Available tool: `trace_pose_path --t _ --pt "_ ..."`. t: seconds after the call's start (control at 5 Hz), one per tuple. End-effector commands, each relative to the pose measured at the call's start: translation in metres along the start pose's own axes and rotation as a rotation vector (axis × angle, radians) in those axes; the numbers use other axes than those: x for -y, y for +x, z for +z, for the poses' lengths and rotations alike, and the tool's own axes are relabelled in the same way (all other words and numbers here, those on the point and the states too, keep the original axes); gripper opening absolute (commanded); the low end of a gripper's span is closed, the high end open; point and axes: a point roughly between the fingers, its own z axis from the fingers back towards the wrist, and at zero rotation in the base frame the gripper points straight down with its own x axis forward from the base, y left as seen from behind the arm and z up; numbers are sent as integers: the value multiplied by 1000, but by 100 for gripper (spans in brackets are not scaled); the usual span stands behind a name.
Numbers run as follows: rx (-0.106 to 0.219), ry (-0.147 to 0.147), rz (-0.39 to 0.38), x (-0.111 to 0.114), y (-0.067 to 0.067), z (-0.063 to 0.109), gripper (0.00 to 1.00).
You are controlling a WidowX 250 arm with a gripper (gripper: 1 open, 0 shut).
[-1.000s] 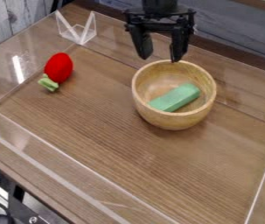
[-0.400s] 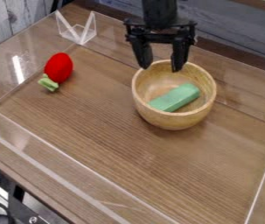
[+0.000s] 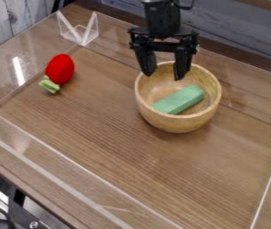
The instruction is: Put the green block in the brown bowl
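Observation:
The green block (image 3: 178,100) lies flat and slanted inside the brown bowl (image 3: 162,119), which stands right of the table's middle. My gripper (image 3: 163,68) hangs over the bowl's far rim, pointing steeply down. Its two black fingers (image 3: 145,63) are spread wide, and nothing is between them. The fingertips sit just above the rim, a little up and left of the block, not touching it.
A red strawberry-like toy (image 3: 59,69) with a green stem lies at the left. A clear plastic stand (image 3: 78,31) is at the back left. Low transparent walls (image 3: 269,183) border the wooden table.
The gripper has come down toward the bowl's far rim, still spread wide. The block and the bowl have not moved.

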Motion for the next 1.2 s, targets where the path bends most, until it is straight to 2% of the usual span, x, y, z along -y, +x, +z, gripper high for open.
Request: trace_pose_path --t 0.0,0.2,0.4,0.6,0.8,1.0 --pt "59 -4 -17 7 8 24 100" --pt "75 -10 -26 12 11 39 100" --pt "86 -15 -57 9 7 43 100" --pt "83 -18 -86 7 3 41 100" --pt "87 -18 -76 -1 -3 50 100" --pt "108 -20 -68 -12 -10 68 100"
